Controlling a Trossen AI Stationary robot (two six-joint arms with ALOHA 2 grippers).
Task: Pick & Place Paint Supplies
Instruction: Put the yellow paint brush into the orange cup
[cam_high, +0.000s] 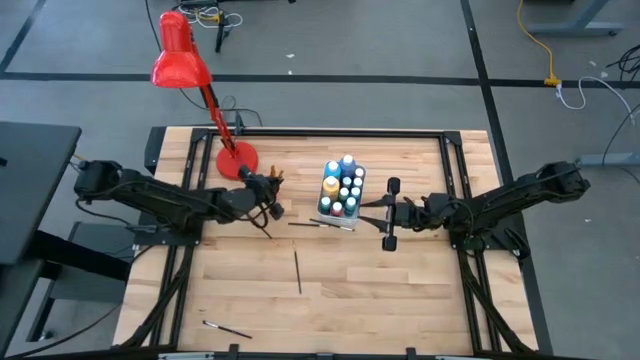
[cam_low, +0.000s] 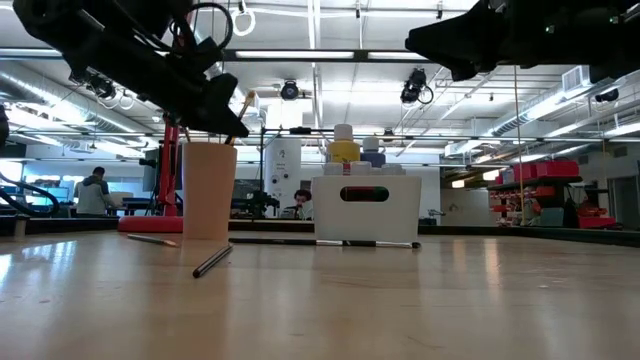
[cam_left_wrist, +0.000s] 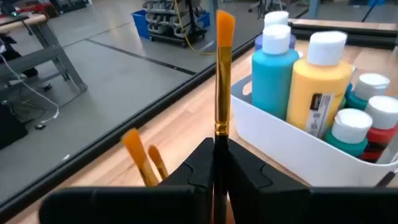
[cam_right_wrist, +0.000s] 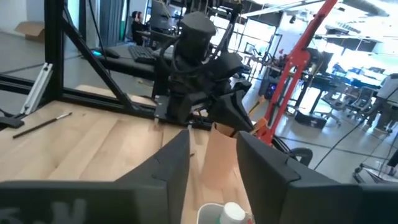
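Risk sits mainly with the left end effector (cam_left_wrist: 214, 168), whose fingers pinch an orange-bristled brush (cam_left_wrist: 222, 81) upright above the tan cup (cam_low: 209, 190) near the red lamp's base (cam_high: 237, 160). Two more orange bristle tips (cam_left_wrist: 142, 154) already poke up from the cup, so the incoming handle could catch on them or strike the rim and tip the light cup over, judging by how narrow and tall it looks from desk height. A release made while the brush leans off vertical could also let it slide out onto the desk (cam_high: 400, 290). The right end effector (cam_right_wrist: 211, 158) hangs over the white caddy (cam_high: 338, 212) of paint bottles (cam_high: 342, 185) with its fingers spread and nothing between them; a bottle cap (cam_right_wrist: 233, 213) shows just below. If it lifts carelessly, a finger might clip a neighbouring bottle, since the bottles stand packed tight. Loose brushes still lie on the desk: two by the caddy's front (cam_high: 305, 224), one mid-desk (cam_high: 297, 271), one near the front edge (cam_high: 228, 329). Thin handles lying flat on wood will likely be hard to pinch and may roll away under the fingers.
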